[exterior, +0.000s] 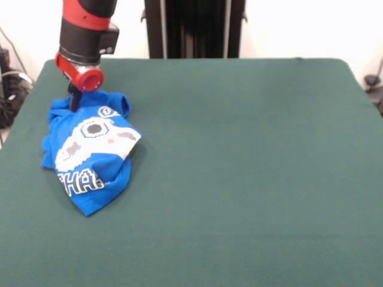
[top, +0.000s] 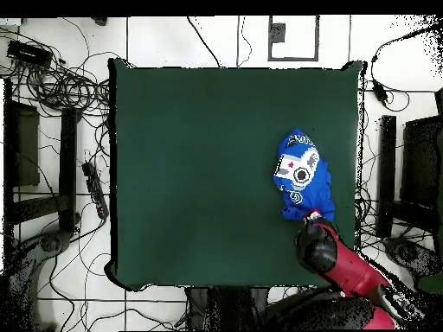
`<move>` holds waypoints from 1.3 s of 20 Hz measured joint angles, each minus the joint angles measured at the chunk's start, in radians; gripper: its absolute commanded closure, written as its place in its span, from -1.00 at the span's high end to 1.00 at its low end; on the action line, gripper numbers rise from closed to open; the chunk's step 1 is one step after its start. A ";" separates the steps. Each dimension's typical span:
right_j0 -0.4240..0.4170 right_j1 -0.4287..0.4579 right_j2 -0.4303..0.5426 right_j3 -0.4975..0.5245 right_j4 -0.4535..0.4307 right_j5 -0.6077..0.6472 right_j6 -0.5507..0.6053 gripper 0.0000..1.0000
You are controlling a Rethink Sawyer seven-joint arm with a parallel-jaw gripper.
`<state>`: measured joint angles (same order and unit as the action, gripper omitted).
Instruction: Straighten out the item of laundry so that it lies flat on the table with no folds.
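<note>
Shirt sits crumpled near one corner of the table, and it is nowhere near flat. From the front it reads as a bunched blue bundle: the white pixel graphic is creased and slanted across the top, the block letters curl round the lower edge, and the hem tapers to a point toward the camera. A sleeve or collar part humps up at the far end, right under the arm. Overhead tells the same story: shirt is a narrow, folded-over strip lying close to the table edge on the robot's side, with plenty of open green felt beyond it.

Gripper is down at the far end of the shirt, its dark tip dropping at a slant into the raised blue folds below the red wrist. Whether it is pinching cloth or merely touching it, I cannot tell; the tip is half buried in fabric in the front view, and overhead the arm covers the gripper only partly.

Progress, by my reading: very little is done. No edge is laid out, no sleeve is spread, and the graphic is doubled over itself. What is left is nearly everything, namely taking hold of an edge, pulling the bundle open toward the free middle of the table, and smoothing the remaining layers.
</note>
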<state>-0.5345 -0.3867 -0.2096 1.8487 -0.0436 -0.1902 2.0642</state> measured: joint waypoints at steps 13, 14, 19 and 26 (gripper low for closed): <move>-0.205 -0.061 0.072 0.000 -0.402 0.048 0.000 -1.00; -0.197 -0.059 0.068 0.001 -0.402 0.047 0.000 -1.00; -0.115 -0.035 0.029 0.020 -0.379 0.016 0.000 -1.00; -0.063 0.016 -0.032 0.088 -0.224 -0.198 0.038 -1.00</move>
<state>-0.5980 -0.3708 -0.2420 1.9370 -0.2680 -0.3880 2.1025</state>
